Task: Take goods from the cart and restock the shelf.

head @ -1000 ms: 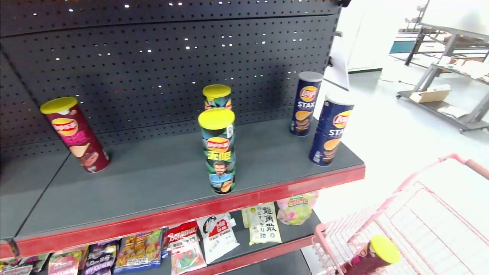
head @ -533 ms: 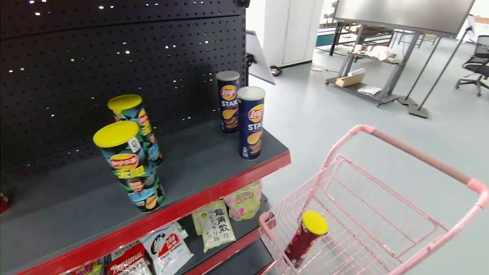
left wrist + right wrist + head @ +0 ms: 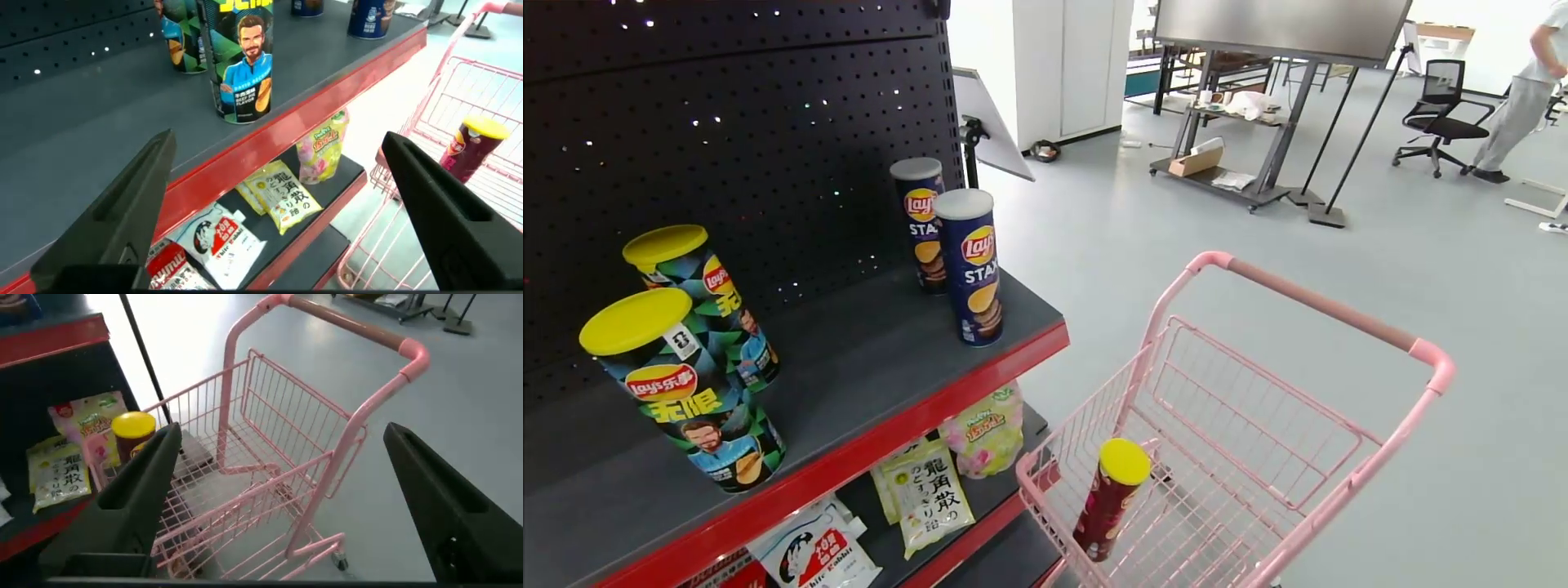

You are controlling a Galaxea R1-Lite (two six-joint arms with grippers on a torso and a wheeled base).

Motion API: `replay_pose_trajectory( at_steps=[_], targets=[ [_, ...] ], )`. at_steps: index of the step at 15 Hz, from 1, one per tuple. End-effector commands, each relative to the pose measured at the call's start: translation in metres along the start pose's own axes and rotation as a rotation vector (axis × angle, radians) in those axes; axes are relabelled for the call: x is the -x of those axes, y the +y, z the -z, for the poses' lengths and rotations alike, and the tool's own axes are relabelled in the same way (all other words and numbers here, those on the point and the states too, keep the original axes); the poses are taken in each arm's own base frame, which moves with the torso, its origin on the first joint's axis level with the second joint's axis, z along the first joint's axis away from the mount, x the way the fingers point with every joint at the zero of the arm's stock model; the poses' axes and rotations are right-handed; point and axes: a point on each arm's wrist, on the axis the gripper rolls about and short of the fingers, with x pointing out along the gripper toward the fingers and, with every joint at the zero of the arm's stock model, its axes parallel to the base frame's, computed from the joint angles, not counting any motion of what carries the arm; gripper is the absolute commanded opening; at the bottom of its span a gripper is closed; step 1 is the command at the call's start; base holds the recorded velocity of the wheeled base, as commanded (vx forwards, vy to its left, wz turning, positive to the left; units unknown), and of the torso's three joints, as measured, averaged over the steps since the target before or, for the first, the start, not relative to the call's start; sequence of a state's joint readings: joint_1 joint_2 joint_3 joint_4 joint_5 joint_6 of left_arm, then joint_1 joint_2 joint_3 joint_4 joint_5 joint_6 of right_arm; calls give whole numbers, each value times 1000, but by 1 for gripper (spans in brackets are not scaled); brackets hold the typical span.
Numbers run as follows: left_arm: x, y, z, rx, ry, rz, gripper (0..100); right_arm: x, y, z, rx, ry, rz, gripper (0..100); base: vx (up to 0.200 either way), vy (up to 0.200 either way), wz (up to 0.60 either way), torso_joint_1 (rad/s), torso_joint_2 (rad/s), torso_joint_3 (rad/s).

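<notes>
**Shelf** [image 3: 866, 367]: the red front lip is running diagonally. Bare grey deck is lying open between two green cans [image 3: 686, 392] on the left and two blue cans [image 3: 969, 265] standing by the right end. Snack bags [image 3: 929, 490] are lying on the tier below.

**Cart** [image 3: 1307, 298]: pink wire, standing just beside the shelf's right end, with open floor stretching beyond it.

**Left gripper** [image 3: 278, 139]: fingers are spreading wide, gripping nothing, hovering before the shelf lip.

**Right gripper** [image 3: 282, 429]: fingers are spreading wide, gripping nothing, hanging over the cart.

**Maroon can** [image 3: 1112, 510]: sitting in the cart's corner nearest the shelf, its long axis tilting off upright, yellow lid pointing up.
</notes>
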State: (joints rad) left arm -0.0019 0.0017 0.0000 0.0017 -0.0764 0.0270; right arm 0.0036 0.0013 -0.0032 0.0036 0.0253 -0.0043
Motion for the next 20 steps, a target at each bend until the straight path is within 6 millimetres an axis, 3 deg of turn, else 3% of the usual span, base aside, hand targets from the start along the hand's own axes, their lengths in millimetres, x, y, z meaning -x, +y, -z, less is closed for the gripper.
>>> replay_pose_trajectory(
  at_steps=[1, 2, 3, 4, 5, 6, 8, 9, 10, 14, 17, 20],
  targets=[
    [0, 0, 0, -1, 0, 0, 100, 0, 0, -18, -19, -8, -37, 100, 0, 0, 0, 0, 0, 0],
    [0, 0, 0, 1, 0, 0, 100, -18, 0, -76, -137, 51, -72, 100, 0, 0, 0, 0, 0, 0],
    [0, 0, 0, 1, 0, 0, 100, -38, 0, -120, -243, 62, -69, 100, 0, 0, 0, 0, 0, 0],
    [0, 0, 0, 1, 0, 0, 100, -65, 0, -140, -243, 134, -65, 100, 0, 0, 0, 0, 0, 0],
    [0, 0, 0, 1, 0, 0, 100, -90, 1, -137, -194, 222, -63, 100, 0, 0, 0, 0, 0, 0],
    [0, 0, 0, 1, 0, 0, 100, -130, 1, -130, -180, 314, -52, 100, 0, 0, 0, 0, 0, 0],
    [0, 0, 0, 1, 0, 0, 100, -194, 6, -112, -188, 341, -68, 100, 0, 0, 0, 0, 0, 0],
    [0, 0, 0, -1, 0, 0, 100, -220, 12, -98, -172, 380, -100, 100, 0, 0, 0, 0, 0, 0],
    [0, 0, 0, -1, 0, 0, 100, -231, 20, -89, -170, 432, -145, 100, 0, 0, 0, 0, 0, 0],
    [0, 0, 0, -1, 0, 0, 100, -246, 64, -68, -121, 537, -307, 100, 0, 0, 0, 0, 0, 0],
    [0, 0, 0, -1, 0, 0, 100, -245, 80, -59, -85, 573, -315, 100, 0, 0, 0, 0, 0, 0],
    [0, 0, 0, -1, 0, 0, 100, -246, 84, -52, -69, 597, -290, 100, 0, 0, 0, -71, 163, 96]
  ],
)
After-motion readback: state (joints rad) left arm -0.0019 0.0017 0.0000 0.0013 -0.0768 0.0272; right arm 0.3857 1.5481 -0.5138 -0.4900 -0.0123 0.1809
